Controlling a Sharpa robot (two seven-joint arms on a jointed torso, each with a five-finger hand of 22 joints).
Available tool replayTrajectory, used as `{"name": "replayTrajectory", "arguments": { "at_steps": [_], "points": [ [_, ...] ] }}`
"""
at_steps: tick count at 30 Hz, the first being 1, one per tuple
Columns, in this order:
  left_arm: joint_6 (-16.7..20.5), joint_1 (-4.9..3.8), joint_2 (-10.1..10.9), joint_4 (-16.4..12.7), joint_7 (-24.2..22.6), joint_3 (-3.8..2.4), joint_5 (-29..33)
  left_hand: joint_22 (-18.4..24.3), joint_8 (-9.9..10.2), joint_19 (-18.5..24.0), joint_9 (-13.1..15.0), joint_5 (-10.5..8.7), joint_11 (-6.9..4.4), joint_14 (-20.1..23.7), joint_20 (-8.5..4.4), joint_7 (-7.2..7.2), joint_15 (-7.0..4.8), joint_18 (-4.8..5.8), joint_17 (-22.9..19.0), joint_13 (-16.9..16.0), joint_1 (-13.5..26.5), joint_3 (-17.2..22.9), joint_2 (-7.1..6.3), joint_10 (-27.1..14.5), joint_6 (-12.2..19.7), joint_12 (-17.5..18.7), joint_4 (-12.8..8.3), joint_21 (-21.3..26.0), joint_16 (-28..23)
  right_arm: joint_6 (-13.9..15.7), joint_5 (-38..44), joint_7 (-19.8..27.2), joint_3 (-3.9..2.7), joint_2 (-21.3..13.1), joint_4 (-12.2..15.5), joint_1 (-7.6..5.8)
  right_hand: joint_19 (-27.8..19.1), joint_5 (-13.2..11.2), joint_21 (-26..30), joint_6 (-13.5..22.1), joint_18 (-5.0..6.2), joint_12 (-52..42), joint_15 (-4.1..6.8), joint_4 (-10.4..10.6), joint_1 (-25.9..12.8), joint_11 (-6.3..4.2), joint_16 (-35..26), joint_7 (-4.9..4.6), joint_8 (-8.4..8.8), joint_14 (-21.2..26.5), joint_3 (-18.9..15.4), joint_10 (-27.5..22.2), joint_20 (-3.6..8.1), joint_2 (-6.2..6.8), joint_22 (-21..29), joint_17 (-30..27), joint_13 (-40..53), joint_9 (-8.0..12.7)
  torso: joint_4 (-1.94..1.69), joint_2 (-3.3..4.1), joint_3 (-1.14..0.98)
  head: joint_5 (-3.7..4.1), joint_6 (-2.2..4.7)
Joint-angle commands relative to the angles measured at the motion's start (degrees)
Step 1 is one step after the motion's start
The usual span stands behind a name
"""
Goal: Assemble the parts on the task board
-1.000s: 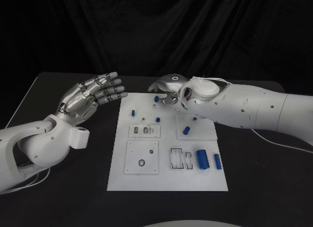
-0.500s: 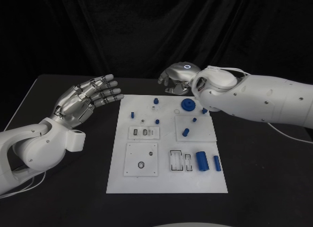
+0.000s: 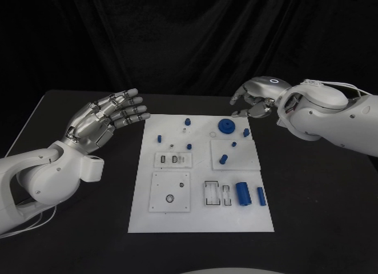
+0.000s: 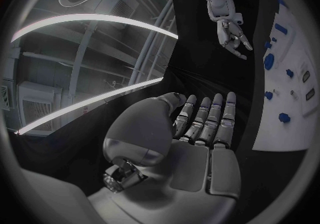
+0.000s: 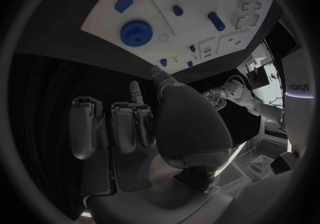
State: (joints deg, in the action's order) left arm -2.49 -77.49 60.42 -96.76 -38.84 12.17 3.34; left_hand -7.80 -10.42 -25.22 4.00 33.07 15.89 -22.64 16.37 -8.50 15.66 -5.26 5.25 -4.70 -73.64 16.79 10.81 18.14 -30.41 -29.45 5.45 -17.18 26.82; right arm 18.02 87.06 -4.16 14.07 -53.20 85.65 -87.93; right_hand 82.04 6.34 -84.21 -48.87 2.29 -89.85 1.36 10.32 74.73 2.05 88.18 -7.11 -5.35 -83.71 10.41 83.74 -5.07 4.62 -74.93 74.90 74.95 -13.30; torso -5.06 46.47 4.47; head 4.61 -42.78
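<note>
Task board point(image 3: 201, 220), small parts indistinct, right robot hand point(image 3: 253, 97) fingers curled under

**Blue parts on a white board, black table**

A white task board point(image 3: 201, 220) lies on a black table point(image 3: 321, 217). Its small parts are bright blue, among them a toothed blue gear point(image 3: 227, 126) and blue cylinders point(image 3: 244, 194). Both robot hands, left point(image 3: 107, 117) and right point(image 3: 256, 97), are silver on white arms.

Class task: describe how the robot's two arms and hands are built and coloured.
Both arms have smooth white rounded shells. The left hand and right hand are silver metal with segmented fingers. The right hand carries a small lit ring on its back, and thin white cables loop at that wrist.
</note>
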Motion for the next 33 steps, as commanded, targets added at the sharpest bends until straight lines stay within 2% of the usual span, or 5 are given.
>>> {"name": "replayTrajectory", "arguments": {
  "at_steps": [1,6,15,21,33],
  "points": [
    [-0.79,-0.03,-0.23,0.1,-9.3,-0.05,0.47,0.06,-0.34,0.42,0.05,0.2,0.3,0.39,0.09,-0.16,-0.02,0.4,-0.06,-0.05,0.49,0.27,0.05,0.22,-0.4,-0.19,0.02,-0.04,0.4,-1.54,-2.17,-3.28,0.08,-0.6,0.03,0.87,-0.79,-0.15,0.64,1.0,0.74,-0.11,-0.16,0.72,-0.46,0.1,-0.42,0.05,0.81,-3.36,-0.27,5.97,-0.11,-0.16,-5.19,8.79,14.8,0.54,0.06,-0.1,0.19,0.32,-0.12],
    [-1.48,-0.03,-0.57,0.51,-9.03,-0.05,0.5,0.06,-0.34,0.44,0.05,0.22,0.3,0.4,0.09,-0.17,0.01,0.41,-0.06,-0.05,0.51,0.36,0.08,0.23,-0.39,-0.2,0.04,-0.04,0.43,-0.79,-2.43,-3.39,0.14,-0.22,-1.26,2.28,-0.04,0.29,0.2,1.31,0.51,-0.15,-0.1,0.84,-0.26,0.06,-0.18,0.03,1.22,-3.72,-0.45,6.26,-0.09,-0.3,-6.01,9.64,15.05,1.03,0.19,0.0,0.0,0.43,-0.36],
    [-2.24,-0.01,-0.7,0.99,-8.65,-0.06,0.51,0.08,-0.42,0.51,0.07,0.24,0.38,0.43,0.1,-0.25,0.04,0.44,-0.06,-0.07,0.6,0.63,0.16,0.32,-0.6,-0.26,0.1,-0.02,0.52,-0.67,-2.52,-2.93,0.15,1.99,-3.43,4.33,2.62,0.79,-1.52,0.74,-0.3,-0.15,0.44,0.84,0.16,-0.42,0.45,0.31,1.41,-4.83,-1.24,6.26,0.43,-0.38,-8.75,11.76,15.05,2.47,0.04,0.06,-0.05,0.42,-0.73],
    [-2.41,-0.01,-0.68,1.08,-8.54,-0.06,0.51,0.08,-0.45,0.54,0.08,0.24,0.42,0.44,0.1,-0.28,0.05,0.45,-0.06,-0.08,0.63,0.73,0.17,0.37,-0.67,-0.29,0.12,-0.02,0.56,0.17,-2.52,-2.42,0.13,3.05,-4.39,5.26,4.04,1.24,-2.61,0.49,-0.77,-0.15,0.62,0.44,0.67,-0.55,1.17,0.38,1.37,-5.67,-1.41,6.26,0.63,-0.47,-10.36,13.6,15.05,3.12,0.03,0.06,0.04,0.44,-0.82],
    [-2.68,0.0,-0.63,1.27,-8.45,-0.06,0.51,0.08,-0.45,0.54,0.08,0.24,0.42,0.44,0.1,-0.28,0.05,0.45,-0.06,-0.08,0.63,0.73,0.17,0.37,-0.67,-0.29,0.12,-0.02,0.56,1.71,-2.53,-1.61,0.11,4.51,-5.3,5.88,5.24,9.82,-3.52,0.38,-1.21,-0.15,0.63,-2.06,3.22,-0.47,1.82,0.16,1.51,-6.29,-0.15,6.26,0.71,-0.52,-11.84,15.1,15.05,4.38,0.09,-0.03,0.04,0.8,-0.64]
  ]
}}
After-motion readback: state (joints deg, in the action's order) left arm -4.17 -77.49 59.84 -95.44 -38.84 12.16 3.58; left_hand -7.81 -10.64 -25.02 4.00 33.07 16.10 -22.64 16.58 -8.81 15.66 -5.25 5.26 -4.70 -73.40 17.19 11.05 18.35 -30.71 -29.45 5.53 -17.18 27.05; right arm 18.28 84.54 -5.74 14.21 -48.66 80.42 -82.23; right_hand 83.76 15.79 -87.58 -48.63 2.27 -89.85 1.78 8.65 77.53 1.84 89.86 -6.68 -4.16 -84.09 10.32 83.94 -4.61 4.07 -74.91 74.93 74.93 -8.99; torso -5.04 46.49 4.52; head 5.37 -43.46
